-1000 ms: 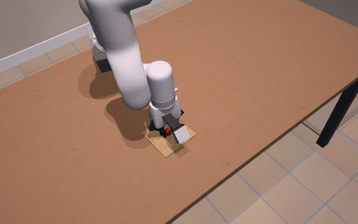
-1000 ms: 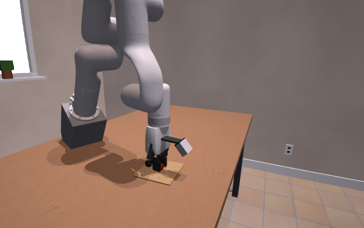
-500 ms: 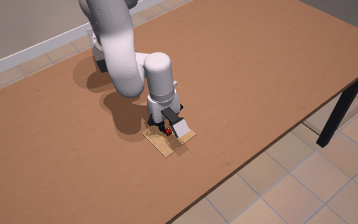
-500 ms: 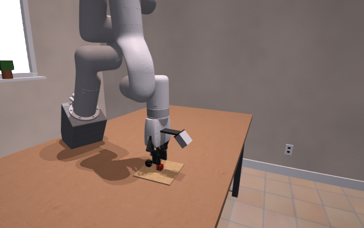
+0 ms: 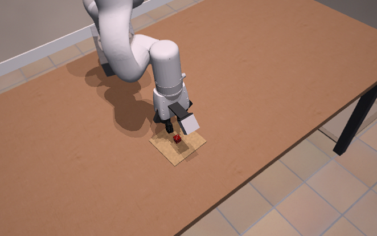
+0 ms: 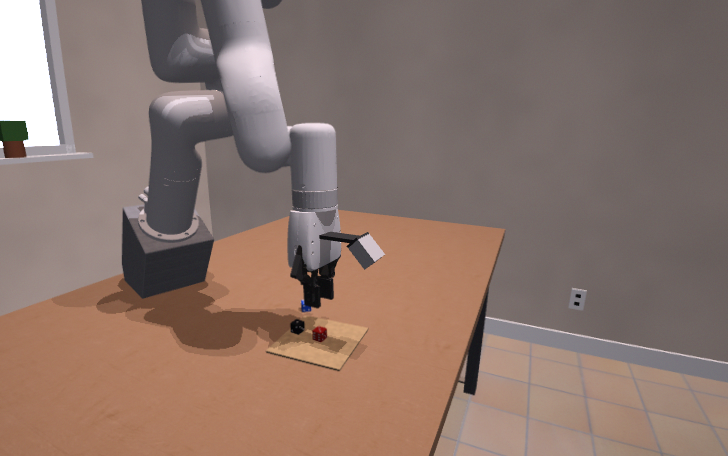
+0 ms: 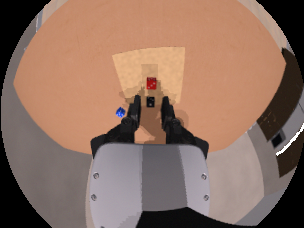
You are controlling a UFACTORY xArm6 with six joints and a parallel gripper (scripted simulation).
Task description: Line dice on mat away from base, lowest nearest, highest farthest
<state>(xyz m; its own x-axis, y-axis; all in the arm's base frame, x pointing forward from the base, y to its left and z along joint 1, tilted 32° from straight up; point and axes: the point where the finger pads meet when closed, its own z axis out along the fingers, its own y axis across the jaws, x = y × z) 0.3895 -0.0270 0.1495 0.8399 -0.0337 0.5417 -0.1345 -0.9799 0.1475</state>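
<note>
A red die [image 5: 176,138] [image 6: 319,334] [image 7: 151,83] lies flat near the middle of the tan mat [image 5: 173,159] [image 6: 333,361] [image 7: 172,60]. A black die [image 6: 297,326] [image 7: 150,103] lies at the mat edge on the robot's side, in line with the red one; I cannot tell if it is fully on the mat. A blue die [image 6: 305,306] [image 7: 120,112] is on the table off the mat, turned at an angle. The top view shows only the red die. My gripper [image 6: 319,299] [image 7: 151,102] is partly open and empty, above the dice. The top numbers are too small to read surely.
The robot's base [image 6: 167,263] stands at the table's left side in the exterior view. The table's edge [image 5: 239,190] runs beyond the mat on the side away from the base. The arm's shadow falls across the table and part of the mat.
</note>
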